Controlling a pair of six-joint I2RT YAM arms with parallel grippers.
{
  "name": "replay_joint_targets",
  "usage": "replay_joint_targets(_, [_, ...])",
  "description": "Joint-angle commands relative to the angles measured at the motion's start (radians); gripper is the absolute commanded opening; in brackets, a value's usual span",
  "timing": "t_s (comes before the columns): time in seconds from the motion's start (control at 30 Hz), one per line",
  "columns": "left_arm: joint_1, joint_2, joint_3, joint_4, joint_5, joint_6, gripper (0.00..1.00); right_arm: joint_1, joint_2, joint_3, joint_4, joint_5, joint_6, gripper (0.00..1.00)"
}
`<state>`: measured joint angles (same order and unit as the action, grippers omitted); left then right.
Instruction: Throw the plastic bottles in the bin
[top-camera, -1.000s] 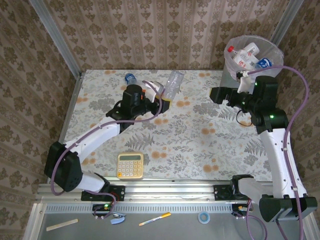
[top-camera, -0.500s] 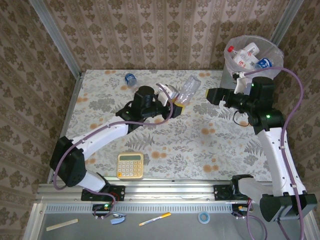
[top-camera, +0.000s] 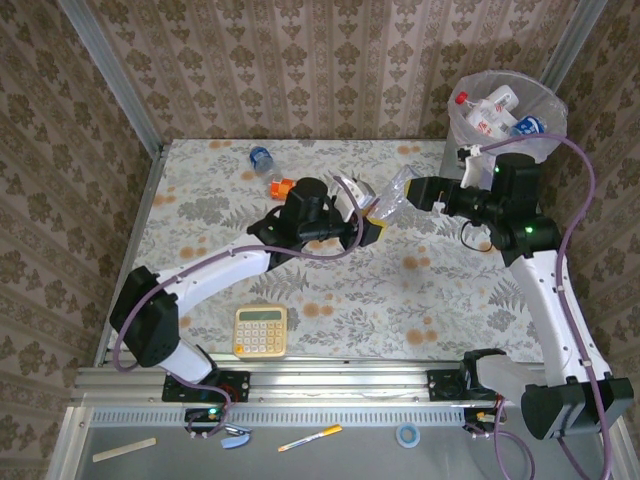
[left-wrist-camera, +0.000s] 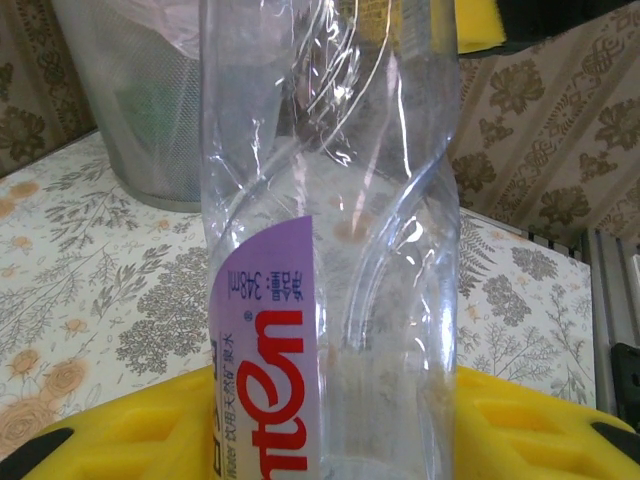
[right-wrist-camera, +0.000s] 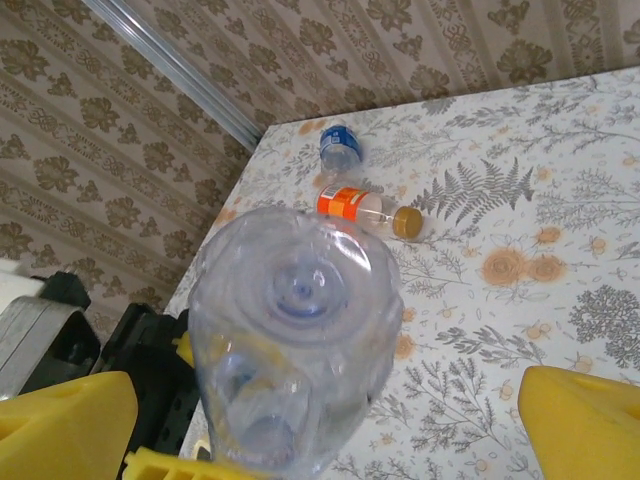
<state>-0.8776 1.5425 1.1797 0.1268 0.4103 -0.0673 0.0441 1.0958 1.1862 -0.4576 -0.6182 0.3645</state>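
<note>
Left gripper (top-camera: 377, 220) clamps a clear bottle (top-camera: 396, 190), stretched toward the wide-open right gripper (top-camera: 418, 192).

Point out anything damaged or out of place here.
The clear bottle in the left jaws looks creased and dented. A yellow calculator lies near the front edge of the table, though it is no bottle.

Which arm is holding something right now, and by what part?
The left tool grips the clear bottle by its purple-labelled end. The right tool stands open facing the bottle's base, not closed on it.
</note>
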Motion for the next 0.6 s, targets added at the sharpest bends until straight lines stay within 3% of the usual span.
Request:
replay_joint_targets(0.0, [-0.028,0.003,0.056,0.016,0.016,0.059,0.32,0.015,0.017,-0.017,0.039,-0.034,0.032,0.98])
replay_joint_targets(0.3, [-0.078,0.013,0.092,-0.021,-0.04,0.139,0.32,0.027,0.042,-0.015,0.042,-0.037,0.043,0.79])
replay_joint_targets(0.43, [-0.087,0.02,0.086,-0.008,-0.062,0.154,0.32,0.027,0.041,-0.004,0.029,-0.038,0.044,0.65])
replay_joint_targets(0.5, [-0.09,0.019,0.086,-0.004,-0.078,0.156,0.35,0.026,0.042,0.008,0.012,-0.036,0.039,0.58])
replay_joint_targets(0.57, [-0.093,0.02,0.087,-0.006,-0.088,0.165,0.44,0.027,0.039,0.02,-0.005,-0.027,0.03,0.51])
